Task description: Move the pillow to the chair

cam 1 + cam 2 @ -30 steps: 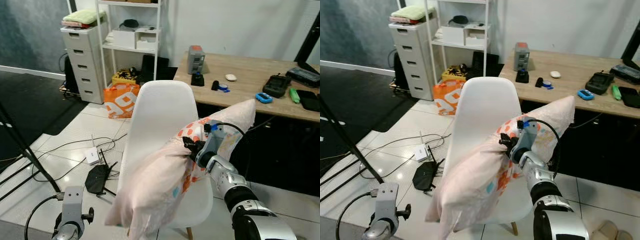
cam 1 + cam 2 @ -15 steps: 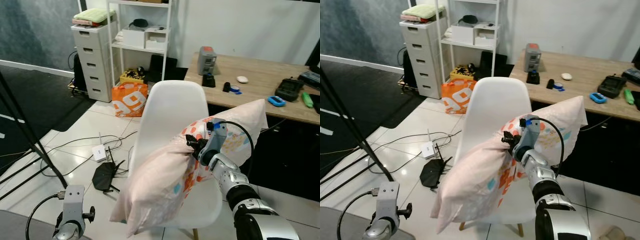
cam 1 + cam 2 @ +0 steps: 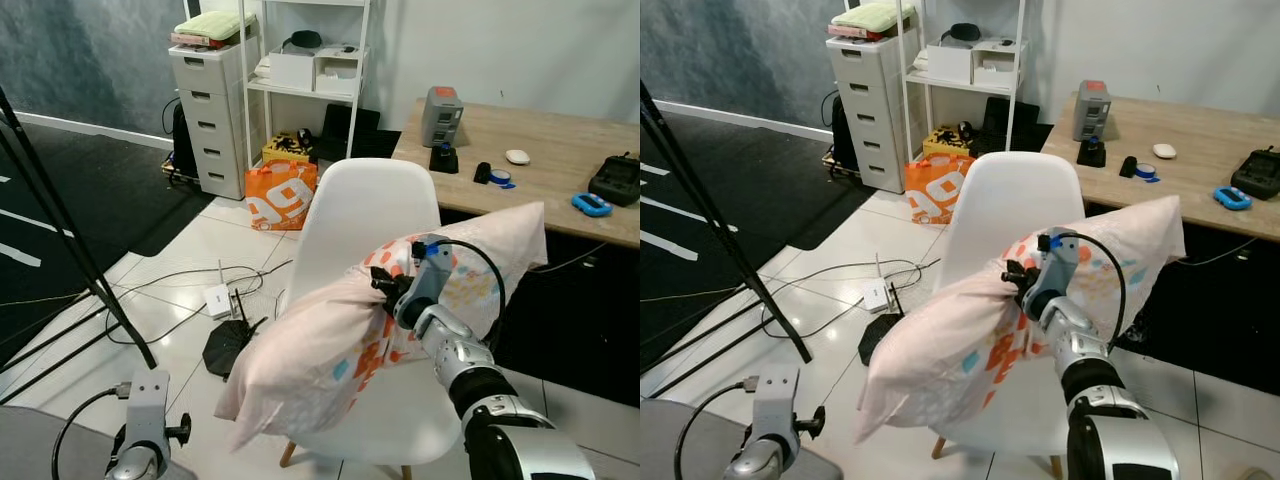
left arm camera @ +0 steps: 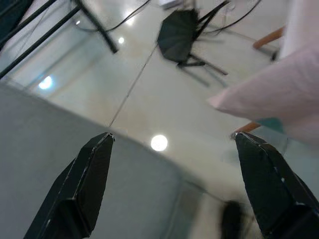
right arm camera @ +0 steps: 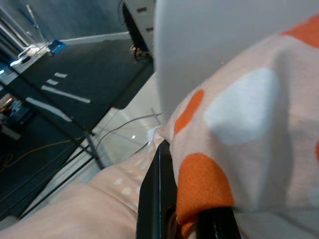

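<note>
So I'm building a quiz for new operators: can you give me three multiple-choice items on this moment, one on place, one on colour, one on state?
1. Where is the pillow?
A. Flat on the desk
B. Held in the air in front of the white chair
C. On the floor

2. What colour is the bag by the drawer unit?
A. Orange
B. Green
C. Black

3. How is the right claw?
A. Open, apart from the pillow
B. Shut on the pillow
C. Resting on the desk

Answers: B, the pillow hangs from the claw before the chair; A, the bag is orange with white print; B, the fabric bunches between its fingers.
</note>
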### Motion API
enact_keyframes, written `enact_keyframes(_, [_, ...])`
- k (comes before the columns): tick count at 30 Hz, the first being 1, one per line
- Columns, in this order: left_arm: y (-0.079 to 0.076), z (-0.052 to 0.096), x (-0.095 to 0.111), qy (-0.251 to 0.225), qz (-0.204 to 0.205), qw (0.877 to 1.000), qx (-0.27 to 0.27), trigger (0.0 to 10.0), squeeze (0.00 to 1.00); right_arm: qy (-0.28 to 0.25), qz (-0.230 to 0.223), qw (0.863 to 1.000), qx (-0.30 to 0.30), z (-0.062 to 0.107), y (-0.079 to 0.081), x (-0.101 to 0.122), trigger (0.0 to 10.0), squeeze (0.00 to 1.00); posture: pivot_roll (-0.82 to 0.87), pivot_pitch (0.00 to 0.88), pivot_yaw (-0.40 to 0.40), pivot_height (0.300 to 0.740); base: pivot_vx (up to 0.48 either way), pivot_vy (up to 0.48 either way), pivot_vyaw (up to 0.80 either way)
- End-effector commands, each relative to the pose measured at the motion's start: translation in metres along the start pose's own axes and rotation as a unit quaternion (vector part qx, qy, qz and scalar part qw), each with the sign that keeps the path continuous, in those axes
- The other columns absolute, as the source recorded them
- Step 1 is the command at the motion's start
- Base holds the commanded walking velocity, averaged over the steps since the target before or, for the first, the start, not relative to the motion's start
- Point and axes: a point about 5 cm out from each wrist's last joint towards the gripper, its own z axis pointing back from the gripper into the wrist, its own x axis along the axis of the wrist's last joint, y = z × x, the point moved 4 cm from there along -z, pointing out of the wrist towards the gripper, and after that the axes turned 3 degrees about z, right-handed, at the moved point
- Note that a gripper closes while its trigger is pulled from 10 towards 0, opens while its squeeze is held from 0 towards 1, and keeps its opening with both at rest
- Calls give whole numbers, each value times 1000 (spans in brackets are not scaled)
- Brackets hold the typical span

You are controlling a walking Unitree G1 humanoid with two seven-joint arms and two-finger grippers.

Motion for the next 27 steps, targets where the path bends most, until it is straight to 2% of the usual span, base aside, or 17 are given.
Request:
enact_keyframes(1, [3, 2, -5, 7, 1, 1000, 4, 10000, 0, -38, 9, 999, 7, -4, 6, 20, 10000, 0, -128, 53, -39, 740, 0, 0, 0])
enact_keyframes(13, [-5, 2, -6, 8, -3, 1000, -17, 10000, 0, -36, 14, 999, 3, -4, 5, 20, 10000, 0, -130, 41, -44, 740, 0, 0, 0])
enact_keyframes(16, [-9, 2, -8, 13, -15, 999, -27, 10000, 0, -35, 14, 999, 3, -5, 5, 20, 10000, 0, -130, 40, -45, 740, 0, -480, 0])
enact_keyframes(19, [-6, 2, -9, 15, -10, 1000, -17, 10000, 0, -35, 15, 999, 3, -5, 5, 20, 10000, 0, -130, 39, -45, 740, 0, -440, 0])
enact_keyframes(21, [-5, 2, -8, 12, 1, 1000, -12, 10000, 0, -34, 16, 999, 1, -5, 5, 20, 10000, 0, -129, 38, -46, 740, 0, 0, 0])
enact_keyframes(27, [-4, 2, -8, 11, -1, 1000, -11, 10000, 0, -34, 16, 999, 0, -5, 4, 20, 10000, 0, -129, 37, -45, 740, 0, 0, 0])
